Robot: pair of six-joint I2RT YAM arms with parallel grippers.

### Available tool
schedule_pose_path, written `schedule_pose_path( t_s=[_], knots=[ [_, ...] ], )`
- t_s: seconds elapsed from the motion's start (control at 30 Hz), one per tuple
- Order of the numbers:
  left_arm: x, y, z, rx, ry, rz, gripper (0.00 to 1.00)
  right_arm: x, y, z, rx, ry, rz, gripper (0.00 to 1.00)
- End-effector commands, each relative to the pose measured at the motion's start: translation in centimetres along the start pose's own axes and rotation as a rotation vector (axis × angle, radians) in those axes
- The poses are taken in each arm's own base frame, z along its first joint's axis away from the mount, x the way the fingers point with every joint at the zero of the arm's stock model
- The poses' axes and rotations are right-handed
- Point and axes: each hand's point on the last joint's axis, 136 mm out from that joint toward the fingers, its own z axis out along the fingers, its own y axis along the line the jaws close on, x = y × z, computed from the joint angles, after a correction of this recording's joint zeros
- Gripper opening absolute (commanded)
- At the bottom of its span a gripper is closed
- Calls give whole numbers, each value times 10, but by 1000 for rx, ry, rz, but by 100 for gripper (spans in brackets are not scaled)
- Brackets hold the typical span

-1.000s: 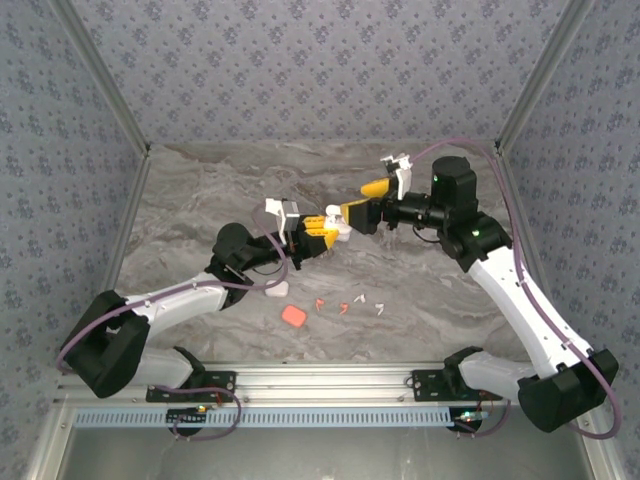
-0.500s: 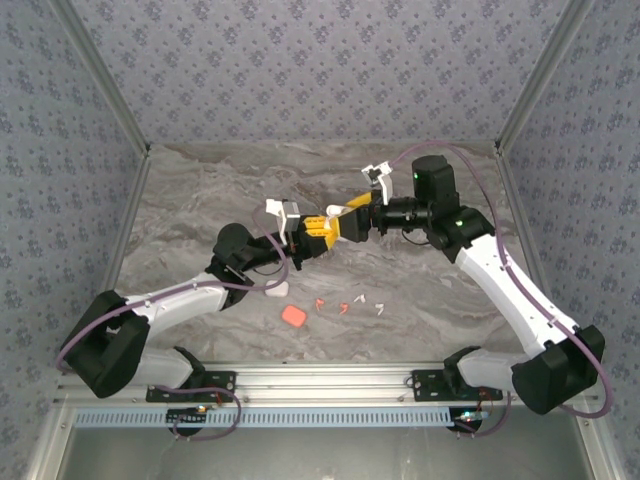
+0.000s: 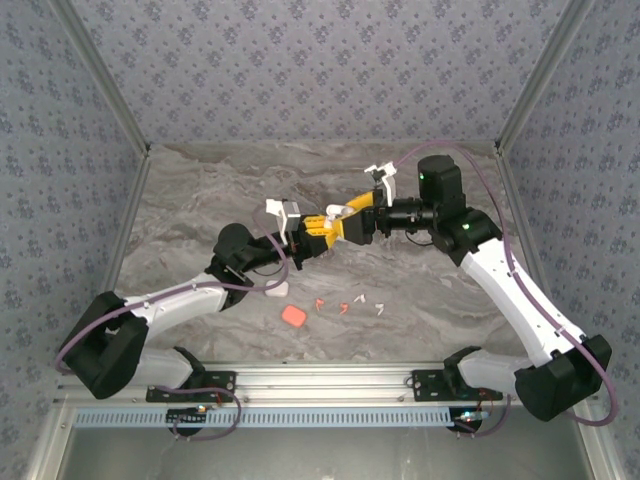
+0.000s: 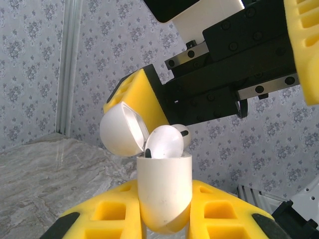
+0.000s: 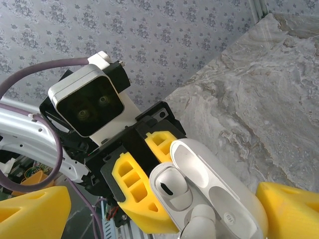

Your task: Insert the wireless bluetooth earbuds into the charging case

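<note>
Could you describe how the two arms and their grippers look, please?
The left arm and right arm have white shells, black joints and purple cables. The left gripper and right gripper have black bodies and yellow fingers with rectangular pockets.

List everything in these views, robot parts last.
White case: 1, white, lid open, held aloft at centre.
Seated bud: at least 1, white, in that case.
Loose white buds: 2, white, lying near the front edge.
Orange-red buds: 2, orange-red, just left of the white ones.
Orange-red case: 1, orange-red, left of the loose buds.
White item: 1, white, partly hidden by the left arm; unclear what.
Table: 1, grey marble.
Left gripper: 1, yellow, shut on the white case.
Right gripper: 1, yellow, open, fingers either side of the case.
</note>
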Motion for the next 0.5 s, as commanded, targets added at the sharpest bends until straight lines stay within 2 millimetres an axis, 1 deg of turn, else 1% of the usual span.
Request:
schedule_pose_path(
  t_s=[0.0,0.17,0.3,0.37,0.4,0.47],
  knots=[
    [-19,-4,1,-3,-48,38,0,-6,12,-6,0,-9,-31,98],
    [-19,-6,1,7,-48,37,0,-4,-5,-6,86,-5,-19,100],
    [-20,-7,1,8,-50,37,0,1,-18,-7,147,15,0,100],
    [-20,-7,0,6,-51,38,0,3,-23,-9,164,16,10,97],
    [-20,-7,0,6,-52,39,0,3,-24,-9,164,15,16,94],
    [-20,-7,0,6,-51,39,0,3,-24,-10,155,7,23,92]
  ],
)
